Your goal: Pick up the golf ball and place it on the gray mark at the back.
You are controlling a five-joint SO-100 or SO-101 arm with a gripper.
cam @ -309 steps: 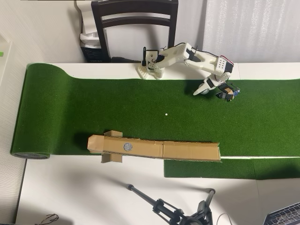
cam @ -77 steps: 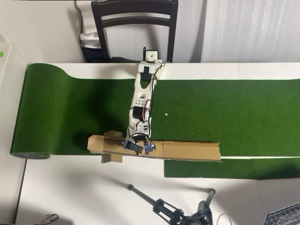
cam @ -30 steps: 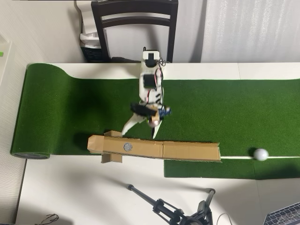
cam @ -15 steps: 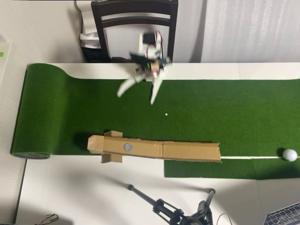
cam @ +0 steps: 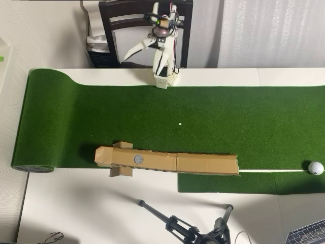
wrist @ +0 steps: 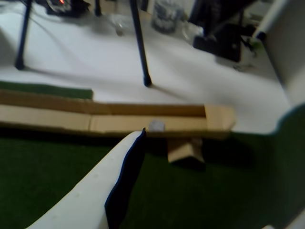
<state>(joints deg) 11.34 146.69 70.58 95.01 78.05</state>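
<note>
At far right of overhead view, ball: golf ball (cam: 315, 168) on green turf (cam: 76, 117), at the white line, well apart from the cardboard trough (cam: 203, 163).
Mark: gray mark (cam: 138, 159) bare, inside trough near its left end; blurred in wrist view (wrist: 155, 125).
Gripper: gripper (cam: 144, 49) raised over the base by the chair (cam: 144, 20), fingers spread wide, holding nothing.
Counter: white counter (cam: 76, 208), tripod (cam: 177, 223) on it.
</note>
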